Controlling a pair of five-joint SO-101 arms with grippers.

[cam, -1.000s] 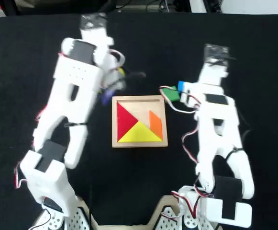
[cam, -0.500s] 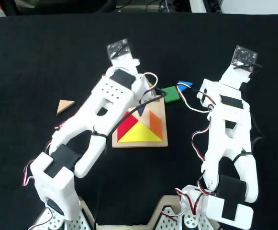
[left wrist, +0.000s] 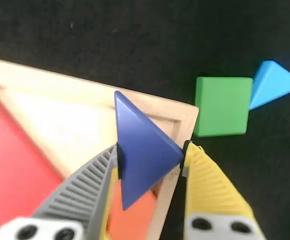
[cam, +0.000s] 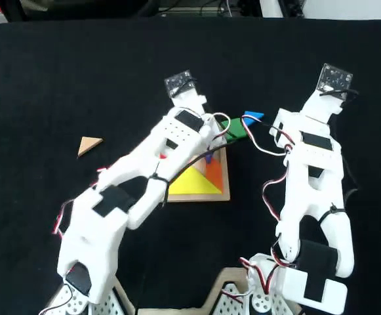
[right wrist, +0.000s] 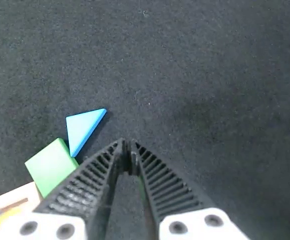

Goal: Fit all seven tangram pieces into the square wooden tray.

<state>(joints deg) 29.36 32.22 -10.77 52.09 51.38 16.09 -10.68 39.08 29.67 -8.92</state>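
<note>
The left tool point(left wrist: 150, 149) is clamped on the dark blue triangle point(left wrist: 140, 152), with a grey finger point(left wrist: 85, 192) and a yellow finger point(left wrist: 209, 190) pressing its opposite sides. The triangle hangs over the tray point(left wrist: 80, 90), above the corner nearest the green square point(left wrist: 222, 105). Whether it touches the tray's floor cannot be told. Inside the tray the red piece point(left wrist: 15, 155) fills one side, and the orange piece point(left wrist: 135, 220) shows beneath the held triangle. A bare pale stretch of floor lies between the red piece and the rim.

In the high view the left arm point(cam: 144, 174) stretches slantwise across the tray and covers much of it. The yellow triangle point(cam: 190, 184) lies along the near rim, with the orange piece beside the right rim.

The green square rests on the black surface point(cam: 46, 79) just outside the tray's corner. The light blue triangle point(left wrist: 272, 85) lies against the square's far corner, touching it or nearly so. The tan triangle point(cam: 90, 145) lies alone on the surface, well to the left of the tray and apart from everything else.

The right tool point(right wrist: 130, 150) has its fingers drawn together with nothing between them. It is poised over bare surface just beside the light blue triangle. The right arm point(cam: 308, 177) stands to the right of the tray, apart from it
</note>
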